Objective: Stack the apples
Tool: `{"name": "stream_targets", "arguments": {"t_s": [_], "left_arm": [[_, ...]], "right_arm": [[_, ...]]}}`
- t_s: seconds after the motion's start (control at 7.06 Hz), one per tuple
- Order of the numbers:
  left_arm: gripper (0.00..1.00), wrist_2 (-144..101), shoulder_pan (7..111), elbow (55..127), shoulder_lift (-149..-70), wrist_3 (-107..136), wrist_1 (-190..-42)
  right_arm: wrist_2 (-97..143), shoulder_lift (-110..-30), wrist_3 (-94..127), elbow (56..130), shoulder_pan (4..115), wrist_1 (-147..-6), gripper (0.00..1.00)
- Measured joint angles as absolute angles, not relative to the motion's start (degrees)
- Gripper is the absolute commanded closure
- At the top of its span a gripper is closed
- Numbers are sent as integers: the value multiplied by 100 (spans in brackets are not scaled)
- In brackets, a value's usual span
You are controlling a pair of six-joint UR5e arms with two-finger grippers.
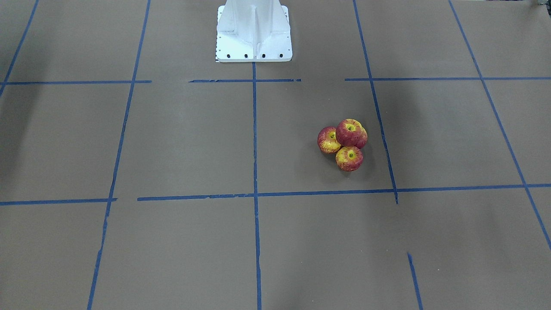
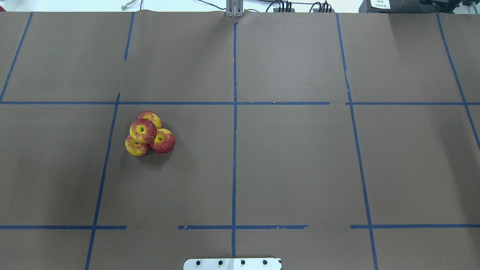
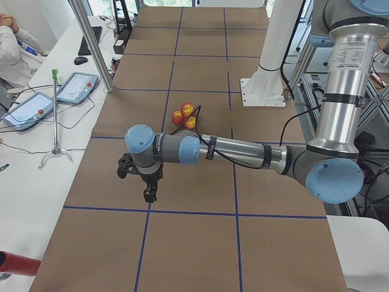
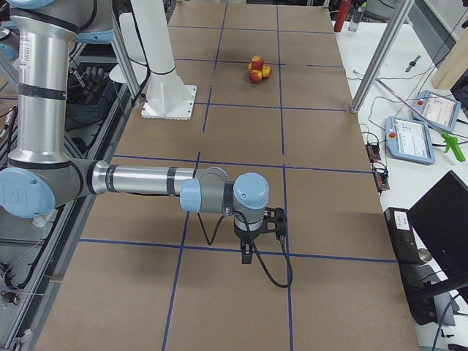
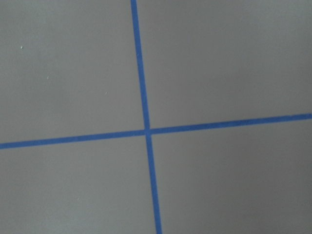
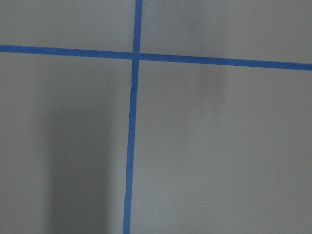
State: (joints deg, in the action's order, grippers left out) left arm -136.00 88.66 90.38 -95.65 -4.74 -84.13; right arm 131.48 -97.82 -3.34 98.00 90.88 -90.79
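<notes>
Four apples (image 2: 149, 133) sit in a tight pile on the brown-papered table (image 2: 292, 168), at about nine o'clock from the centre tape cross in the overhead view. Three touch on the paper. The top apple (image 2: 143, 130) rides in the hollow between them, its supports at one, four and seven o'clock.

By that layout the stack looks finished, so your job now is to leave it alone. The left gripper (image 3: 149, 193) and right gripper (image 4: 247, 254) hang over opposite ends of the table, well apart from the fruit. Both pincers are apart, though only the side views catch them. Both wrist cameras show nothing but paper and blue tape lines (image 5: 146, 130).

If you judge the top apple off-centre, come straight down over its stem dimple and grip lightly. These glossy rounds would likely roll at any sideways nudge. Keep the fingers above the three supports.

No brand shows on the fruit. A white label (image 2: 380, 3) at the table's far edge carries print too small to read, and the tablets (image 3: 76, 87) on the side desk are equally illegible.
</notes>
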Motion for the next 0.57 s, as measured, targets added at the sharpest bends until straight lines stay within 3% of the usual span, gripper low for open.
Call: {"name": "stream_targets", "arguments": {"t_s": [0.57], "left_arm": [[0, -13699, 8951, 8967, -9466, -648, -8210]], "right_arm": [[13148, -9782, -334, 9800, 9088, -9079, 0]]}}
